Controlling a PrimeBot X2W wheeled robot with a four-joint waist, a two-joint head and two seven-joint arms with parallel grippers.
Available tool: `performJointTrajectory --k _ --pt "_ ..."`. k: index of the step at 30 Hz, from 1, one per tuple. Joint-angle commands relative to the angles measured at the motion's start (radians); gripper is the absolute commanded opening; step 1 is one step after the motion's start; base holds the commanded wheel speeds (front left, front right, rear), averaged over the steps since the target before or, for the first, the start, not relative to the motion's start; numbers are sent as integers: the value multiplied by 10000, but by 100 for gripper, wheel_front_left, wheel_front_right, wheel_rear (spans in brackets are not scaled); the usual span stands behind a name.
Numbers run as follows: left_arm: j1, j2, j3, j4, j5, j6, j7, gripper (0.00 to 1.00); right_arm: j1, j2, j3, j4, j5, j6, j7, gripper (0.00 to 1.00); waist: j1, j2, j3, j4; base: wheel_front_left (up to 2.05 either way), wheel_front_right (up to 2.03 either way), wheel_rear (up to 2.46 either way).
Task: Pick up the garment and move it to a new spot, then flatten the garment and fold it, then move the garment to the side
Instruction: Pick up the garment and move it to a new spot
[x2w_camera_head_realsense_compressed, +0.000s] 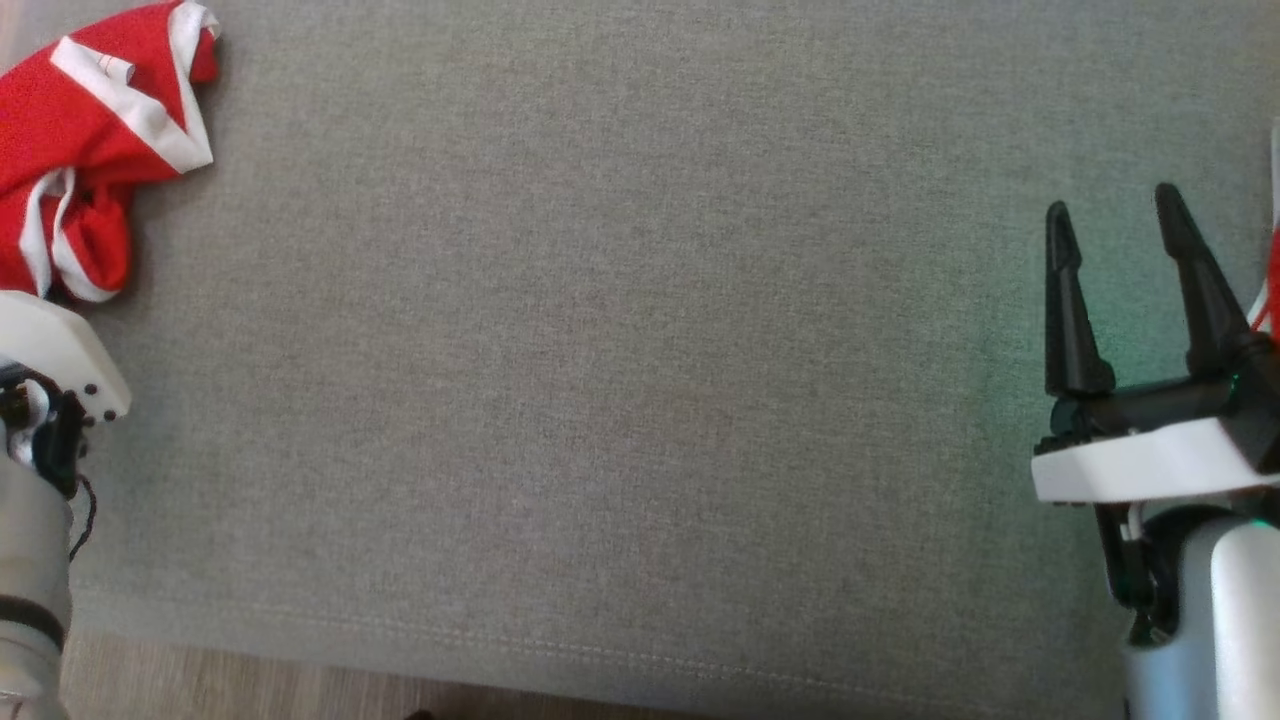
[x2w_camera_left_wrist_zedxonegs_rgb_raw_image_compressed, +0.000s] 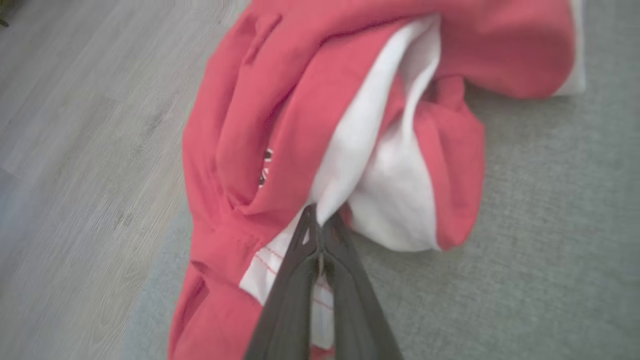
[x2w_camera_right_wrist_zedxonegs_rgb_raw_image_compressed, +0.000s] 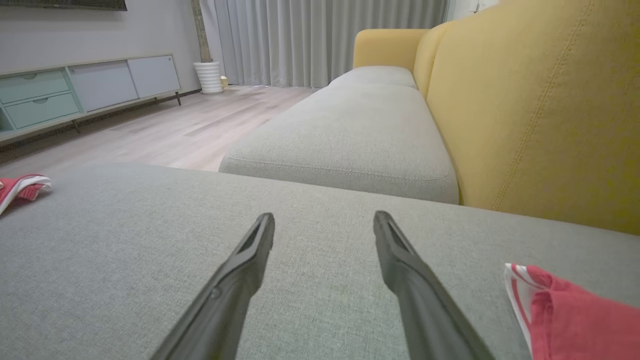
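Observation:
The garment (x2w_camera_head_realsense_compressed: 95, 130) is red with white bands and lies crumpled at the far left of the grey sofa cushion (x2w_camera_head_realsense_compressed: 620, 350). In the left wrist view my left gripper (x2w_camera_left_wrist_zedxonegs_rgb_raw_image_compressed: 320, 220) is shut on a white fold of the garment (x2w_camera_left_wrist_zedxonegs_rgb_raw_image_compressed: 350, 125), near the cushion's edge above the floor. In the head view, the left arm's white wrist housing (x2w_camera_head_realsense_compressed: 50, 350) sits just below the garment. My right gripper (x2w_camera_head_realsense_compressed: 1112, 205) stands open at the right, above bare cushion, with nothing between its fingers. The right wrist view shows the right gripper (x2w_camera_right_wrist_zedxonegs_rgb_raw_image_compressed: 324, 216) open, and the garment (x2w_camera_right_wrist_zedxonegs_rgb_raw_image_compressed: 20, 187) far off to the left.
A second piece of red and white cloth (x2w_camera_right_wrist_zedxonegs_rgb_raw_image_compressed: 575, 315) lies beside the right gripper, seen at the right edge (x2w_camera_head_realsense_compressed: 1274, 280) of the head view. A yellow sofa back (x2w_camera_right_wrist_zedxonegs_rgb_raw_image_compressed: 540, 110) rises on the right. Wooden floor (x2w_camera_left_wrist_zedxonegs_rgb_raw_image_compressed: 75, 150) borders the cushion's left and front edges.

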Motion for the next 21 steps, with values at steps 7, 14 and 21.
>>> performJointTrajectory --k 7,14,21 --pt "-630 474 -248 -656 176 -277 -1820 0 -303 -26 -60 -3 81 67 -431 100 -2 0 -826 -182 0 0 0" --pt "-635 -115 -850 -1818 -10 -457 -2326 0 -466 -26 -1118 -184 157 67 -526 100 -2 0 -1618 -571 0 0 0" --pt "-138 -818 -1846 -4138 -1163 -476 -1835 0 -486 -26 -1811 -360 381 67 -467 100 -2 0 -2426 -1180 0 0 0"
